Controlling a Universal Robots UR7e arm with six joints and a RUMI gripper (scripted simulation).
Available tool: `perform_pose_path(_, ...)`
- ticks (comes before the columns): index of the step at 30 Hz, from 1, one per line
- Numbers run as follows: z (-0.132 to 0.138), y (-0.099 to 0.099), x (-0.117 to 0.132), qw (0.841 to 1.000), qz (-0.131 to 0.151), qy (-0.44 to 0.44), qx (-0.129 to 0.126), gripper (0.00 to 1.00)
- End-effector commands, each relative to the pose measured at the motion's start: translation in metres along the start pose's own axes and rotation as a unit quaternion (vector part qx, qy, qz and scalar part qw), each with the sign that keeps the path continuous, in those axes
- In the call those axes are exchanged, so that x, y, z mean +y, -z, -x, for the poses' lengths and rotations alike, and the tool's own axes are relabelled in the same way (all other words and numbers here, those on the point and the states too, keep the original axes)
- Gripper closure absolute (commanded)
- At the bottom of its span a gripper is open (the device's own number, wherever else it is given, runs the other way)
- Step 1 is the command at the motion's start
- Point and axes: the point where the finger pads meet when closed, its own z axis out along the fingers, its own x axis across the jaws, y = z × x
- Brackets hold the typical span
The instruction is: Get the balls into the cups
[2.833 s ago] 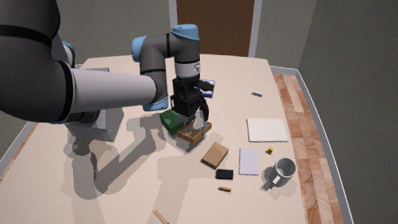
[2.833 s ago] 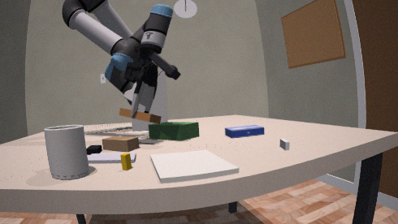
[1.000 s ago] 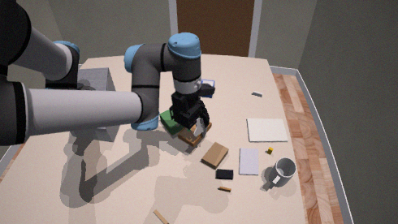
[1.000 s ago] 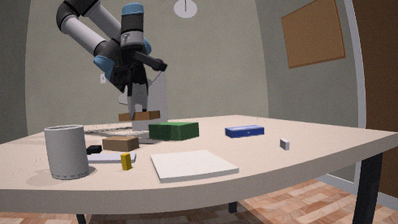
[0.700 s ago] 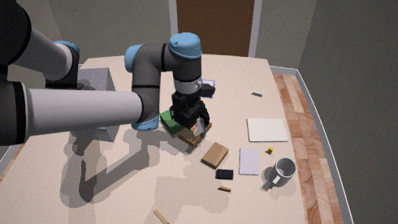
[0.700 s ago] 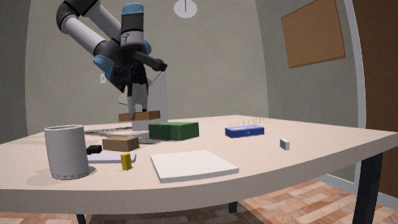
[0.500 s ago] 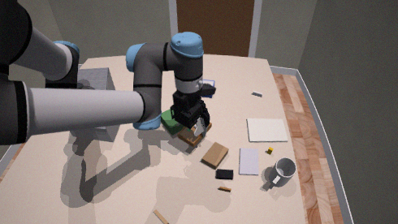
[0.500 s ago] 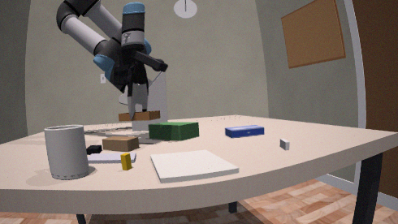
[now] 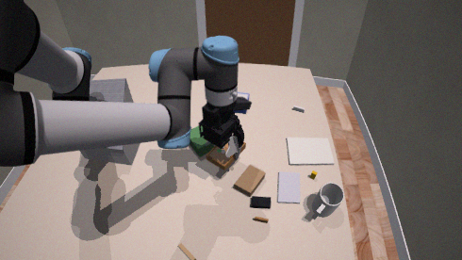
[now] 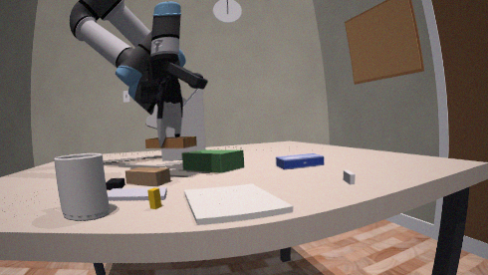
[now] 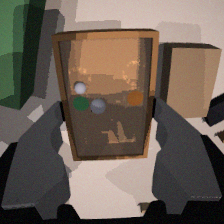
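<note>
My gripper (image 11: 107, 100) is shut on the covered wooden puzzle (image 11: 106, 95), one finger on each long side, and holds it above the table. It also shows in the top view (image 9: 222, 156) and the exterior view (image 10: 170, 142). Under its clear cover I see a green cup (image 11: 80, 104) at the left and an orange cup (image 11: 135, 97) at the right. A pale ball lies just above the green cup. A greyer ball lies right beside the green cup, between the two cups. I cannot tell which ball is larger.
A green block (image 10: 212, 160) lies just beside the puzzle. A tan block (image 9: 249, 179), a black block (image 9: 260, 202), white slabs (image 9: 309, 150), a yellow cube (image 9: 313, 174), a grey mug (image 9: 328, 197) and a blue box (image 10: 300, 160) lie on the table. A grey box (image 9: 110, 91) stands at the back left.
</note>
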Motion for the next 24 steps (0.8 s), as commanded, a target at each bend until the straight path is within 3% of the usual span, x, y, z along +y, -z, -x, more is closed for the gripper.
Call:
perform_pose_path(1,0.0001,0.0004,-0.0002,1.0,0.003,0.0,0.011,0.56)
perform_pose_path(13,-0.0001,0.0004,0.0004,1.0,-0.016,0.0,0.005,0.56)
perform_pose_path(18,-0.0006,0.0004,0.0004,1.0,-0.019,0.0,-0.011,0.56)
perform_pose_path(24,-0.0002,0.0004,0.0002,1.0,-0.011,0.0,0.003,0.56)
